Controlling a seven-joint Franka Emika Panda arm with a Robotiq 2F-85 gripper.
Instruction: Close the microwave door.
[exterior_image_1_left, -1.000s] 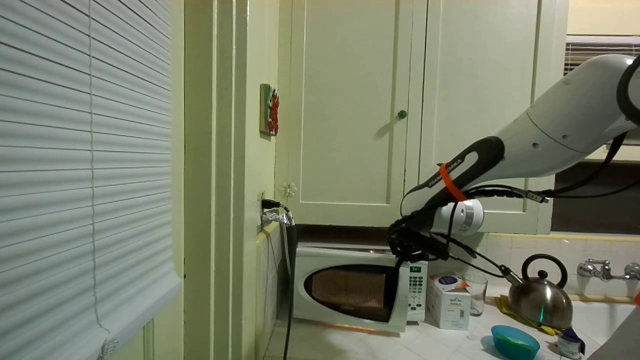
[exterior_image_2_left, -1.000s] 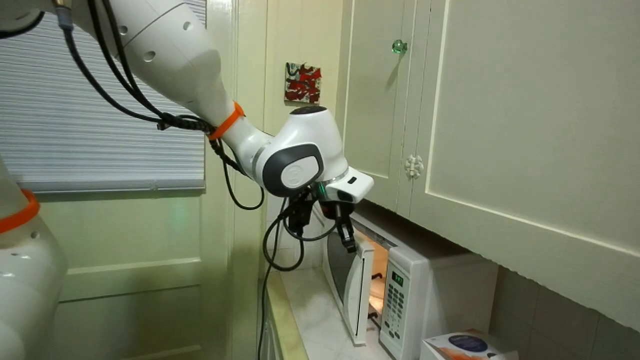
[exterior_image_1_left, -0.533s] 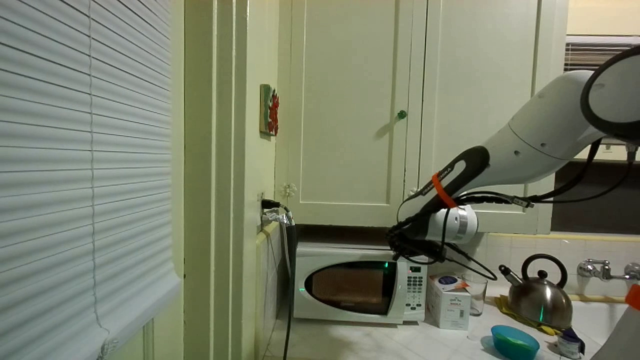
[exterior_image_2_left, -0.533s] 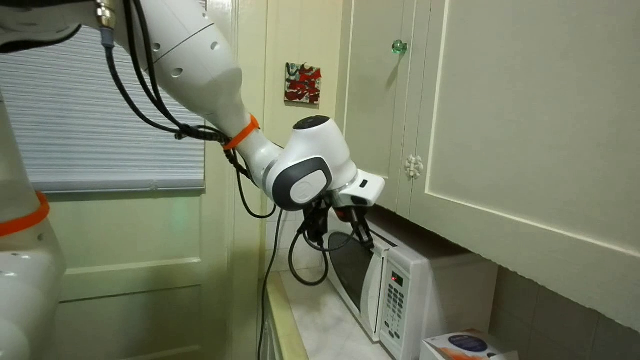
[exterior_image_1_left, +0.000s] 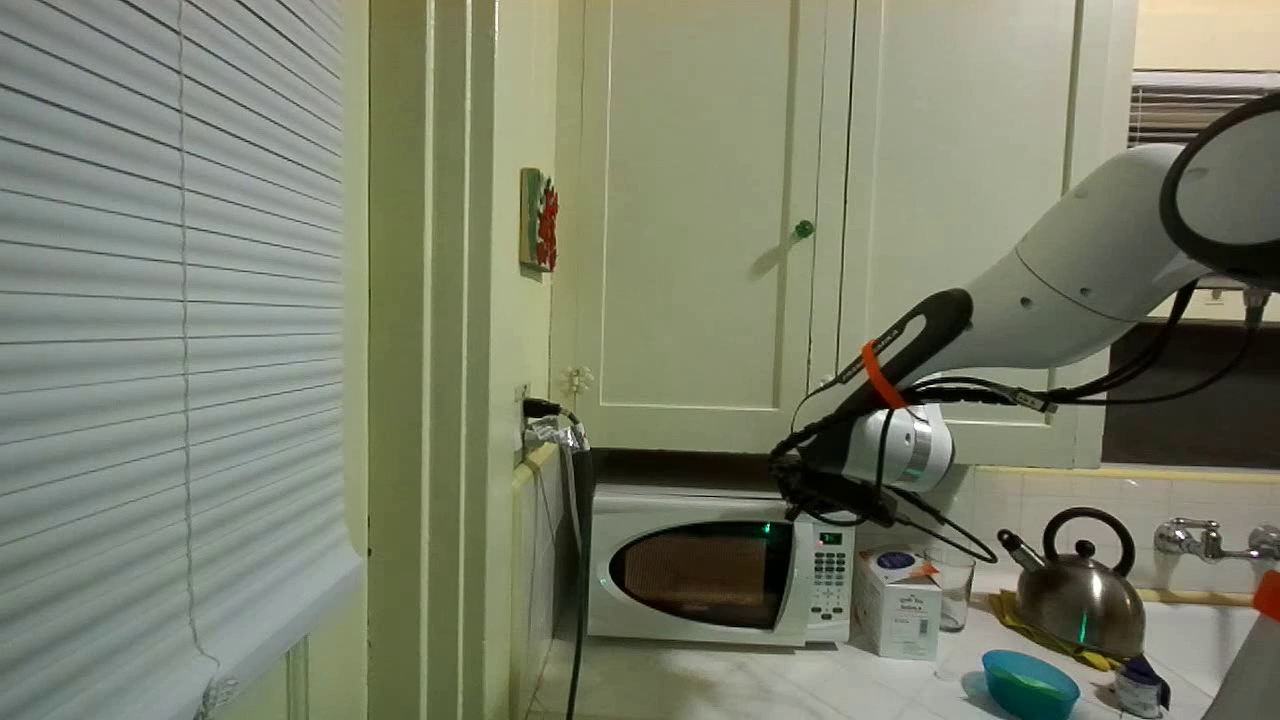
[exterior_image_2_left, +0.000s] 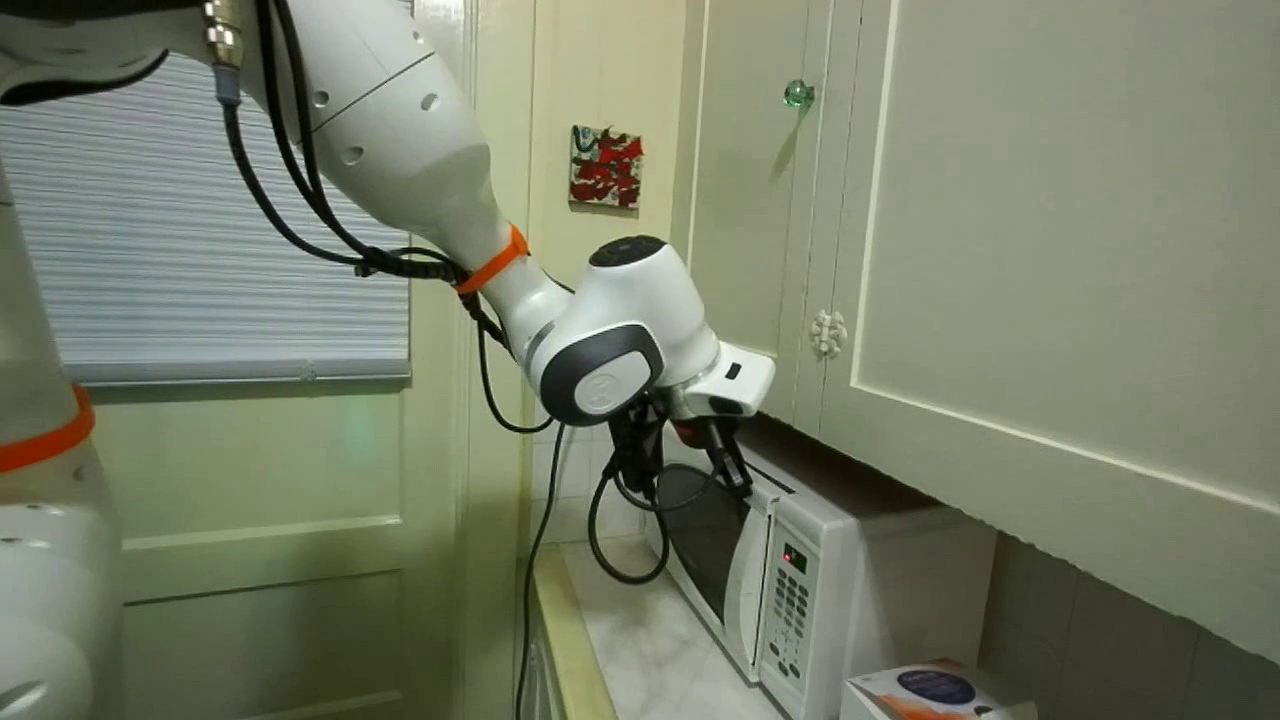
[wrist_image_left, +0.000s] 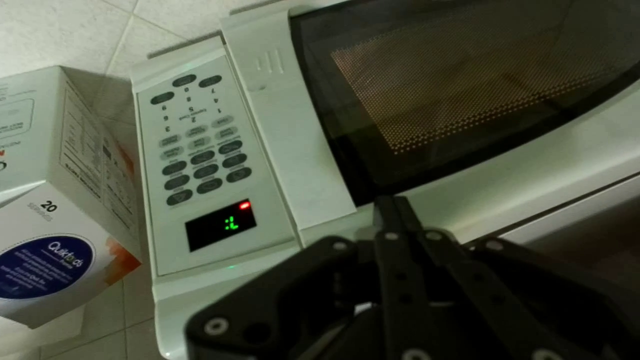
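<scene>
The microwave door (exterior_image_1_left: 690, 580) is a white-framed panel with a dark oval window, seen in both exterior views (exterior_image_2_left: 710, 550). It sits flush with the microwave front beside the keypad panel (exterior_image_2_left: 790, 605), with only a thin seam between them in the wrist view (wrist_image_left: 450, 100). My gripper (wrist_image_left: 392, 202) is shut with its fingertips together and nothing between them. The tips are at the upper part of the door, just right of the handle's top end in the wrist view. In an exterior view the gripper (exterior_image_2_left: 742, 488) points down against the door's top edge.
A white box (exterior_image_1_left: 900, 610) and a clear glass (exterior_image_1_left: 957, 600) stand beside the microwave. A kettle (exterior_image_1_left: 1085, 605) and a teal bowl (exterior_image_1_left: 1030, 685) are further along the counter. Cream cabinets (exterior_image_1_left: 700, 220) hang low above the microwave. A power cord (exterior_image_1_left: 580, 600) hangs at its far side.
One second ago the door was ajar with the lit interior showing. By half a second ago it had swung flush as my gripper moved towards the microwave. A red light now shows on the display.
</scene>
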